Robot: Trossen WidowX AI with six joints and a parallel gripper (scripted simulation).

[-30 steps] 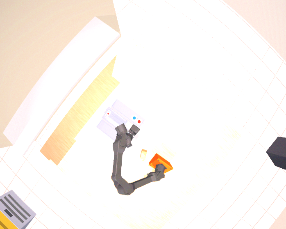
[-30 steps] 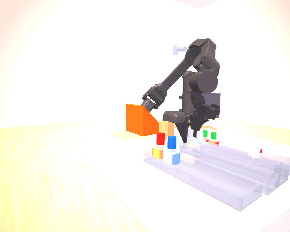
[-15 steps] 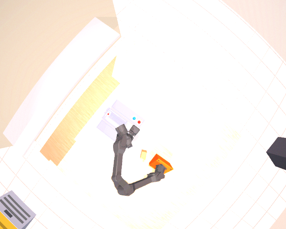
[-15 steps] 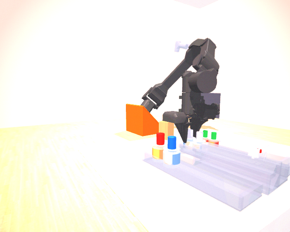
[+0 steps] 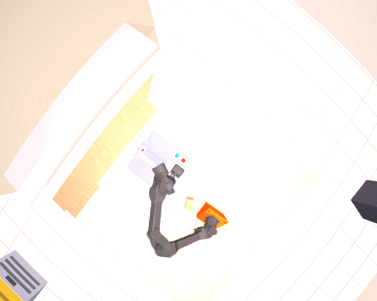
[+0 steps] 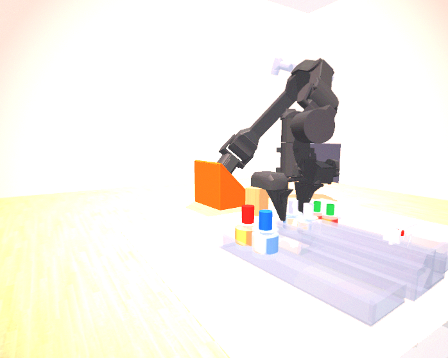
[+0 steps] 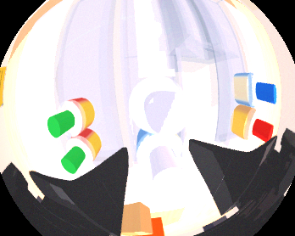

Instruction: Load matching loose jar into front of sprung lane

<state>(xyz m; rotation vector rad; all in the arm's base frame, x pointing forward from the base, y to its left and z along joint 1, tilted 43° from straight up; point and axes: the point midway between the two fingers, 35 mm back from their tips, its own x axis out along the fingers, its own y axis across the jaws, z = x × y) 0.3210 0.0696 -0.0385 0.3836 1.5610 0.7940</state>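
My gripper point(image 6: 292, 215) point(image 7: 158, 145) is open around the front white-capped jar point(image 7: 162, 160), whose pale cap shows between the fingertips. It stands upright at the front end of the middle lane. A second white-capped jar point(image 6: 308, 210) point(image 7: 157, 102) stands directly behind it in the row. The clear lane rack point(image 5: 161, 139) point(image 6: 332, 289) point(image 7: 86, 64) runs away from the fingers. The white pusher part with a red dot point(image 5: 142, 149) point(image 6: 395, 235) is at the rack's rear. The low front stop and the jar bases cannot be made out in the glare.
A blue-capped jar point(image 6: 265, 231) point(image 7: 244, 89) and a red-capped jar point(image 6: 248, 213) point(image 7: 263, 130) stand in one side lane. Two green-capped jars point(image 6: 330, 210) point(image 7: 62, 123) stand on the other side. A wooden block point(image 5: 189, 204) point(image 6: 256, 201) and an orange wedge point(image 5: 204, 210) point(image 6: 207, 185) are in front of the rack.
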